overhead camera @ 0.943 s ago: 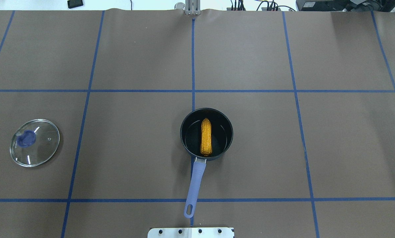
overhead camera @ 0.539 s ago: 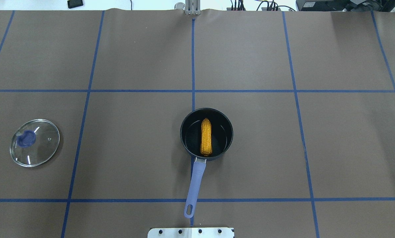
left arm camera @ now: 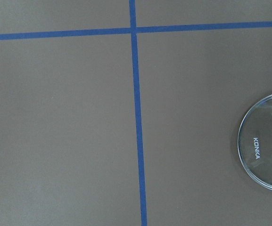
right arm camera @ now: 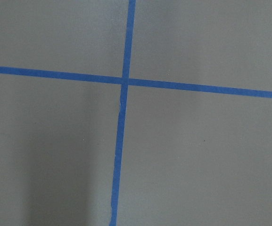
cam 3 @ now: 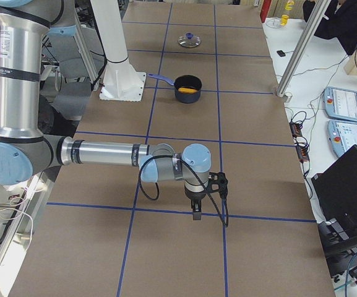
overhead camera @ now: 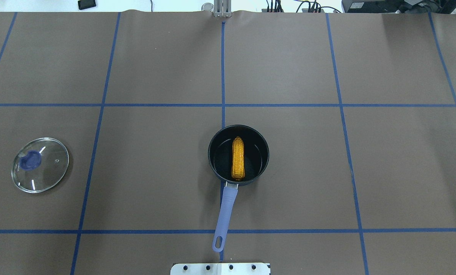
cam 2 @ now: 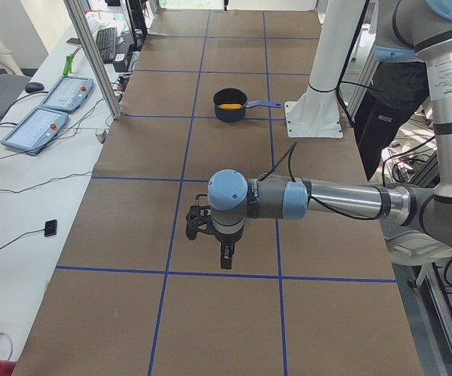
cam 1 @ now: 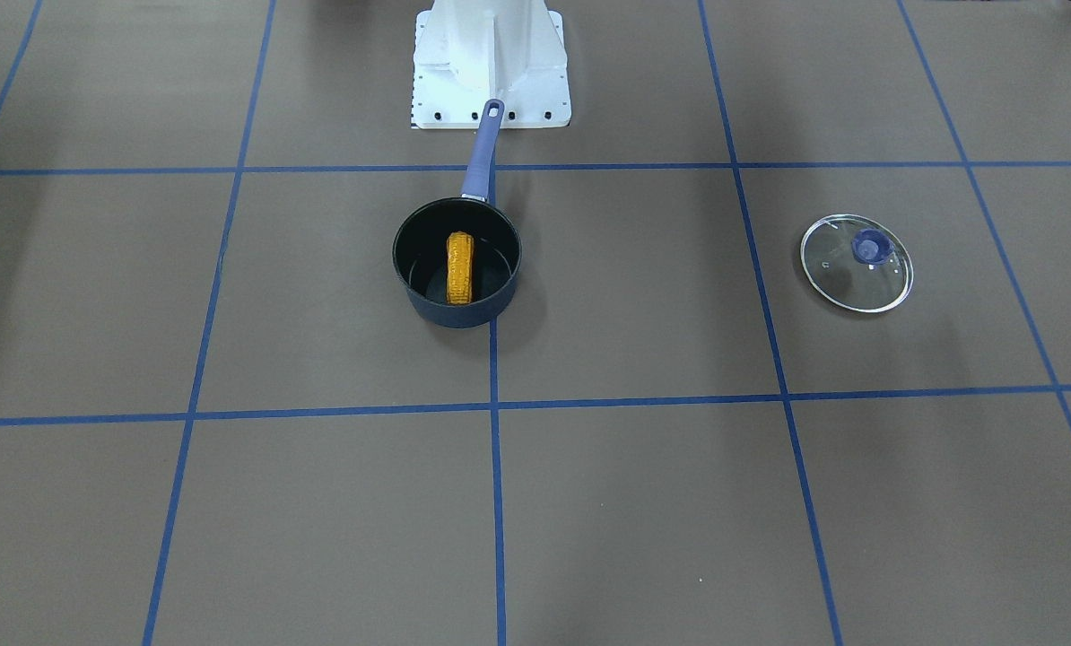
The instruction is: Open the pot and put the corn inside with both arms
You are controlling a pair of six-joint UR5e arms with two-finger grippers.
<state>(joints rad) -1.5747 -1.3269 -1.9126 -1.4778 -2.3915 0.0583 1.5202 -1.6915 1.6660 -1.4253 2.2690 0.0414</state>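
Observation:
The orange-yellow corn (overhead camera: 238, 158) lies lengthwise inside the open dark pot (overhead camera: 209, 152) with a purple handle, near the robot's base; both also show in the front-facing view, corn (cam 1: 459, 266) and pot (cam 1: 459, 314). The glass lid (overhead camera: 46, 170) with a blue knob lies flat on the table far to the robot's left, and its edge shows in the left wrist view (left arm camera: 267, 150). My left gripper (cam 2: 225, 260) and my right gripper (cam 3: 195, 212) hang over bare table far from the pot. They show only in the side views, so I cannot tell whether they are open or shut.
Brown table cover with a blue tape grid. The white base plate (overhead camera: 220, 268) sits just behind the pot handle (overhead camera: 226, 214). Teach pendants (cam 2: 49, 106) and cables lie on a side bench beyond the table's far edge.

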